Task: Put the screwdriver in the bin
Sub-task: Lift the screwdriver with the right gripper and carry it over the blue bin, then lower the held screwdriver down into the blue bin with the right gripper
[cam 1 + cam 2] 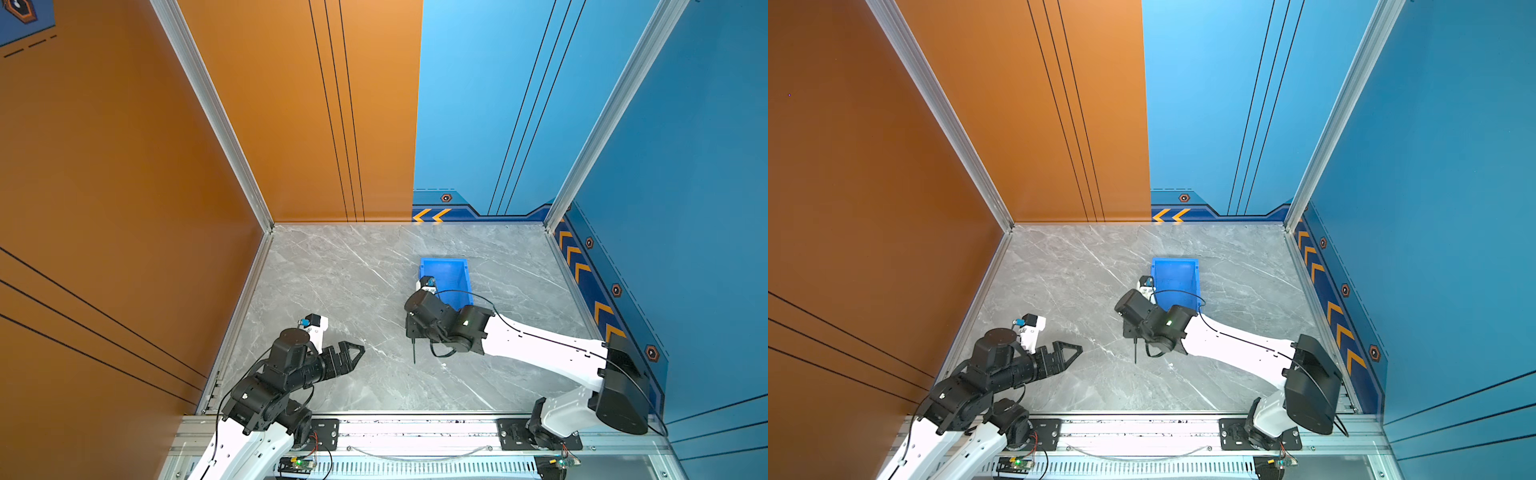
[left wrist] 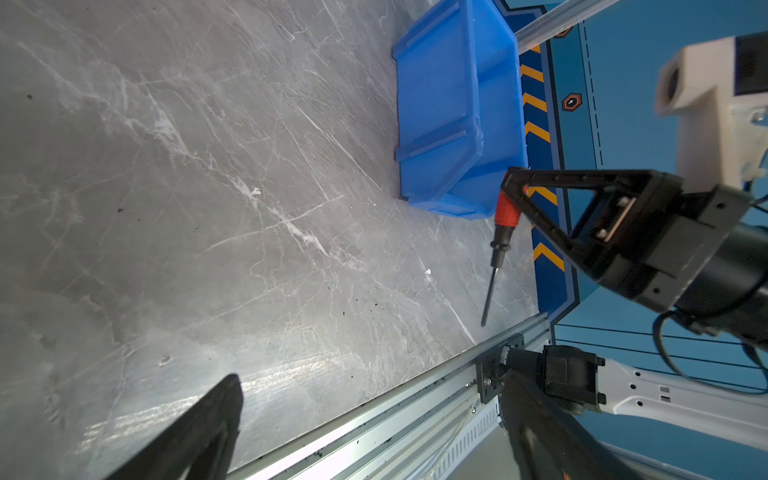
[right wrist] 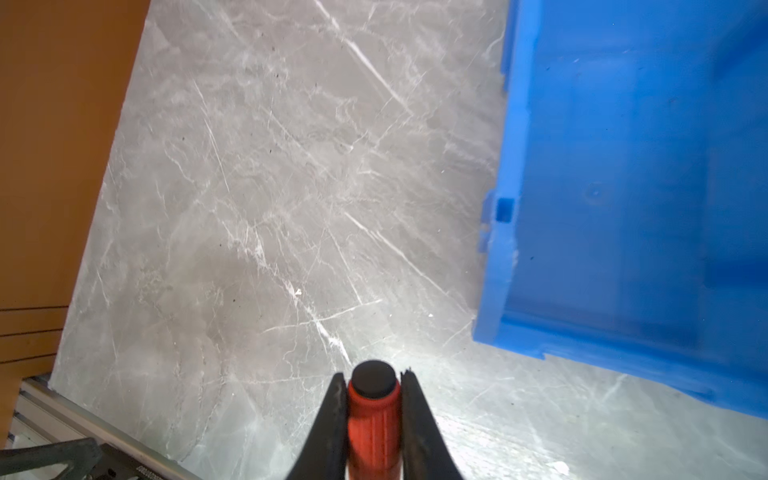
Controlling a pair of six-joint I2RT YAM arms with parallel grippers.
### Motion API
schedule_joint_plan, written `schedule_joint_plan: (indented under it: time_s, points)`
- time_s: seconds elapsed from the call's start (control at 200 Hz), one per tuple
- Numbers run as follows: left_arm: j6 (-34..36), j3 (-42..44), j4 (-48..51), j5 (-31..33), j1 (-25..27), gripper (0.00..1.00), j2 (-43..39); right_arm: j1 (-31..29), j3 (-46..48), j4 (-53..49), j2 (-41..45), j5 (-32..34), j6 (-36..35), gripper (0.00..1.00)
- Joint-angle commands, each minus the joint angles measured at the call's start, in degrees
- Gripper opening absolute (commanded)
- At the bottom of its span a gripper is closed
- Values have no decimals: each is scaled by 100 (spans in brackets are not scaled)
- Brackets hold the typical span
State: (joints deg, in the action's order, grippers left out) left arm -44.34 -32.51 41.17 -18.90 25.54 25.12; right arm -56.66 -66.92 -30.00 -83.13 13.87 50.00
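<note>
My right gripper [image 3: 373, 382] is shut on the orange-red handle of the screwdriver [image 3: 374, 428]. In the left wrist view the screwdriver [image 2: 504, 212] sticks out of the right gripper [image 2: 510, 187], its thin black shaft slanting down towards the front rail. In both top views only the shaft [image 1: 414, 351] [image 1: 1135, 351] shows below the right wrist. The blue bin [image 1: 446, 274] [image 1: 1177, 274] [image 2: 449, 108] [image 3: 623, 187] stands open-topped just beyond and right of the held screwdriver, with nothing visible inside. My left gripper [image 1: 360, 350] [image 1: 1079, 350] [image 2: 372, 382] hovers open at the front left, holding nothing.
Grey marble tabletop [image 1: 353, 270] runs between an orange wall on the left and blue walls at the back and right. An aluminium rail [image 1: 415, 432] with both arm bases lines the front edge. A black cable loops over the right wrist [image 1: 461, 293].
</note>
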Motion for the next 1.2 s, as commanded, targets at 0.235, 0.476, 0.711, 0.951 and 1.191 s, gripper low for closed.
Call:
schedule_joint_plan:
  time_s: [0.235,0.476,0.711,0.951,1.191]
  points:
    - [637,-55,-1976,514,749,98,606,1845,-347,-795,275,-387,-1045,0]
    - [1435,-564,-2648,737,1521,98,1826,2358,-840,-764,-451,-612,-1460,0]
    - [1757,-1060,-2844,1018,1914,98,2781,2475,-1422,-692,-1351,-653,-1753,0]
    - [1810,-1232,-2878,1440,2240,98,3216,2527,-1674,-525,-2176,-609,-1855,0]
    - [1733,-1102,-2854,1649,2301,98,3097,2626,-1836,-367,-2752,-686,-1885,0]
